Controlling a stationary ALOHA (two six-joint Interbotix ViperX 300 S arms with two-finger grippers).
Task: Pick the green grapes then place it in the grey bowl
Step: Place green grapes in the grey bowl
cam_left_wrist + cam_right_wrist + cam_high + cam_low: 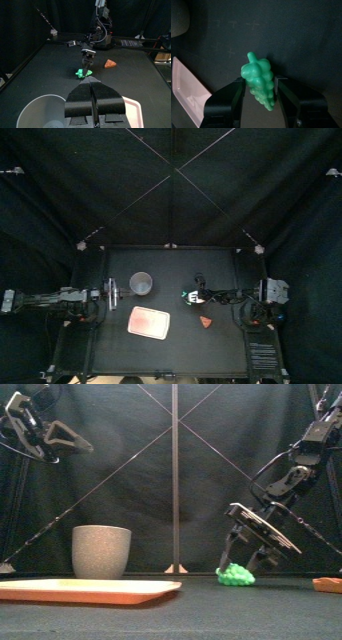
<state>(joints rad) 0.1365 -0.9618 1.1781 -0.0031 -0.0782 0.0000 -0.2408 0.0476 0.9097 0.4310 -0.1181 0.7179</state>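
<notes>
Green grapes (260, 86) lie on worktop (174, 353), right of middle, well apart from grey bowl (142, 281). Right tool (260, 80) sits low over them, jaws open, one on each side, close to bunch. Bunch's long way runs along gap, so squeeze would go across thin way. Right arm bent, tipped down steeply. Left tool (92, 79) pinched closed, held high at left.

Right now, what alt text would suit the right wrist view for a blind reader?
The green grapes lie on the black table between the open jaws of the right end effector. Part of a pink tray shows nearby.
</notes>
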